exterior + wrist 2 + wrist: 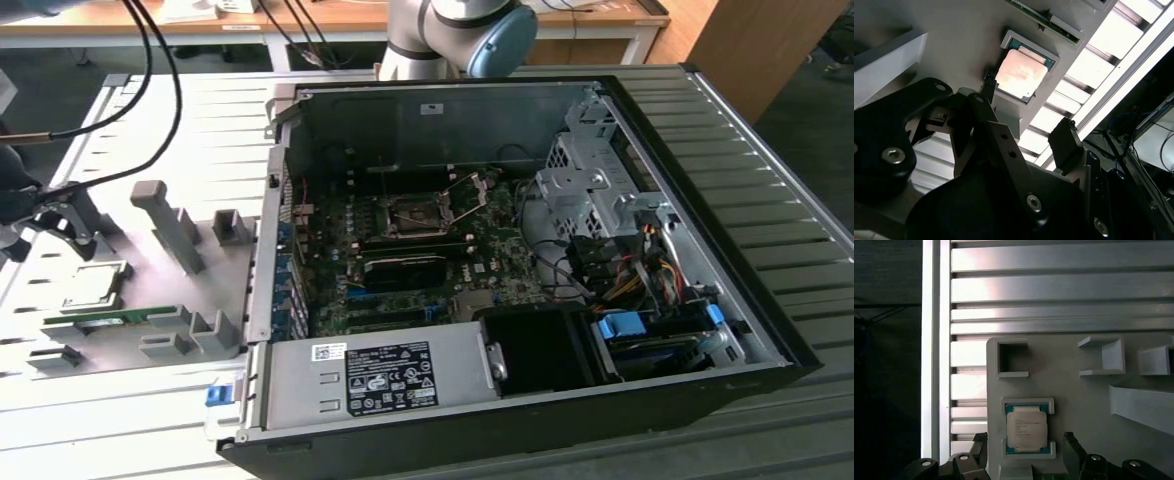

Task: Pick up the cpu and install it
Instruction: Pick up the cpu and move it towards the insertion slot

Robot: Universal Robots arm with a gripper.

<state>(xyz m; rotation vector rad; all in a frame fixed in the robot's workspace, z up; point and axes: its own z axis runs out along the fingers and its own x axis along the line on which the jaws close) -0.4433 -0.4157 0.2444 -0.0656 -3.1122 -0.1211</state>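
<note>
At nine o'clock from the computer case (427,110), over the tabletop (134,420), hovers with pincer (1027,105) spread wide and empty above the cpu (1026,429), seated in its grey holder (1026,402). Not yet grasped, with pick-up and seating into the motherboard socket (414,215) still to do.

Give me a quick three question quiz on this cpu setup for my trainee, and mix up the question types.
1. True or false: the cpu lies in its grey holder.
2. The gripper is: A) shut on the cpu; B) open, near the cpu; C) inside the case.
3. Fill in: the cpu lies toward the exterior view's ____ of the case.
Key: 1 true; 2 B; 3 left.
</note>
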